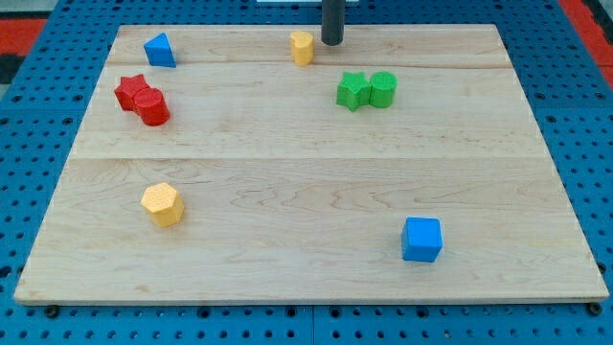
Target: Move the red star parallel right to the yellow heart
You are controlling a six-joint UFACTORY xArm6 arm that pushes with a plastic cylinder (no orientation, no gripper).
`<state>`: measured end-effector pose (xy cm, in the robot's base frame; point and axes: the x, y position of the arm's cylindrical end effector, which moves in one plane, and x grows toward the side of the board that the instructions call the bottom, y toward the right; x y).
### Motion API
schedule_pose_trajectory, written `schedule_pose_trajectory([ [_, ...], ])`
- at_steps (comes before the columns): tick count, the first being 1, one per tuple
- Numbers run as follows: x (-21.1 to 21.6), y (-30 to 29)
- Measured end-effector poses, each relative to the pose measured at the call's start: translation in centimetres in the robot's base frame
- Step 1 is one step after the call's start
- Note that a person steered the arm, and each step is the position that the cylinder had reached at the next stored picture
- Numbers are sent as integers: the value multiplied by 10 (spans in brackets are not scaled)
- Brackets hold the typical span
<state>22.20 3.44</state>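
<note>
The red star (130,90) is found near the desk's (306,192) left edge in the view, touching a red cylinder (153,107) just below and to its right. The yellow heart (303,46) sits at the view's top, well apart from the star. My tip (331,42) is placed just right of the heart — about where the star is meant to end up (so it probably has to swing round to the star's left side). No pincer is fitted, so nothing is held. A green star (353,90) with a green cylinder (383,88) lies nearby below the tip — probably clear of the star's route.
</note>
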Motion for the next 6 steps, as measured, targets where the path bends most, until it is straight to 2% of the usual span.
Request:
schedule_pose_trajectory([
  [4,15,22],
  [5,53,-37],
  [6,114,-78],
])
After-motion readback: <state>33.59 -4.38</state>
